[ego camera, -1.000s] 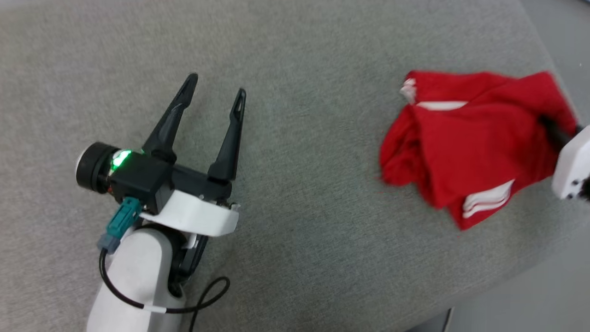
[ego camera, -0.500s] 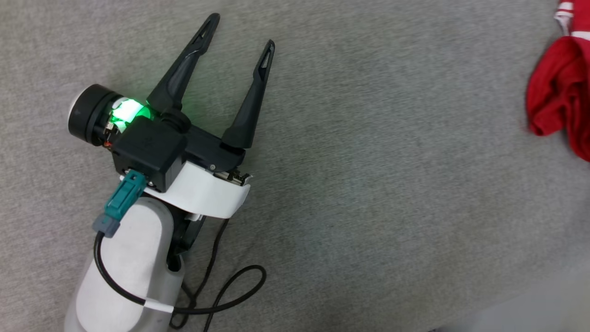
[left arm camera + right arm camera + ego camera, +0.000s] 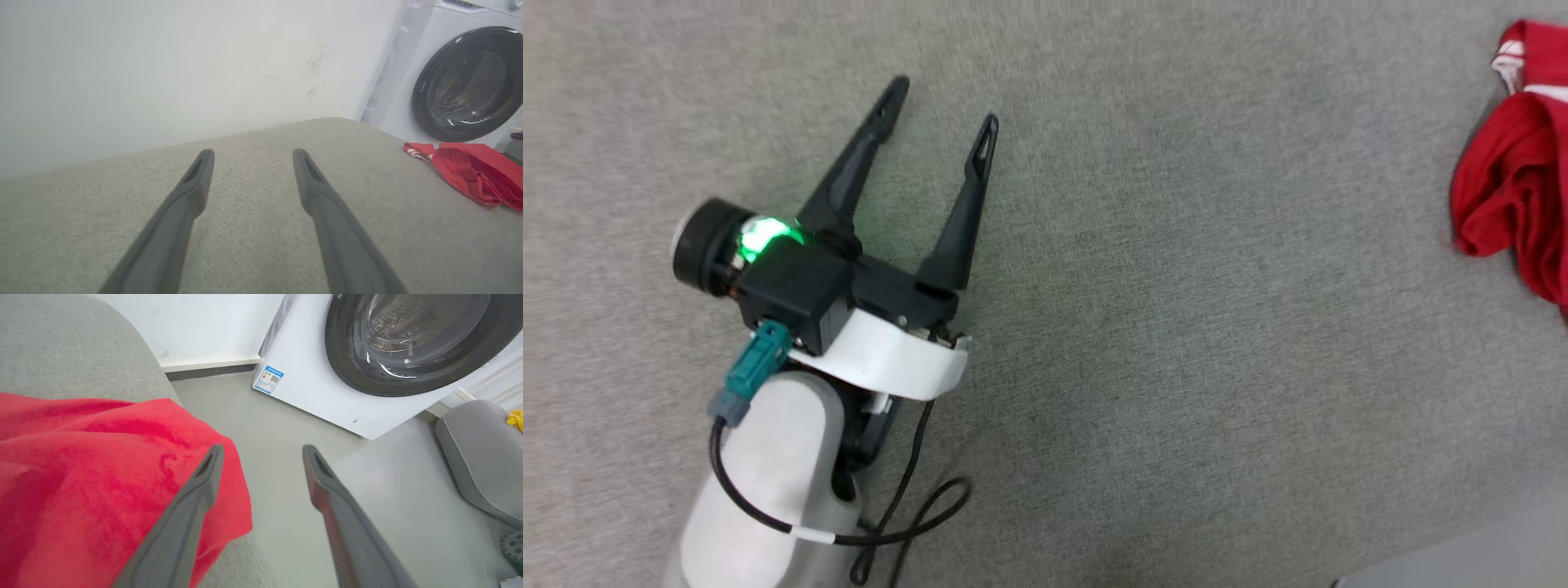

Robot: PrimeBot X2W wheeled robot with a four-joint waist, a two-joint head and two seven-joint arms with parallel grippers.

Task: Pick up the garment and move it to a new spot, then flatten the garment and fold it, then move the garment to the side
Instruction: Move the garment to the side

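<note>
At the grey cushion's [image 3: 1176, 327] right edge the crumpled garment [image 3: 1515, 155] looks soft, light and floppy, probably best pinched at a bunched hem, while the left gripper [image 3: 944, 101] mid-cushion and right gripper [image 3: 262, 448] at that edge both gape empty.

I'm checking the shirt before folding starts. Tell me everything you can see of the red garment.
The garment is red, soft-looking cloth with white striped trim at one edge. It is crumpled in a loose heap, not flattened. It lies on the grey upholstered surface, right at its edge. The right gripper stands open beside it; contact cannot be told.
</note>
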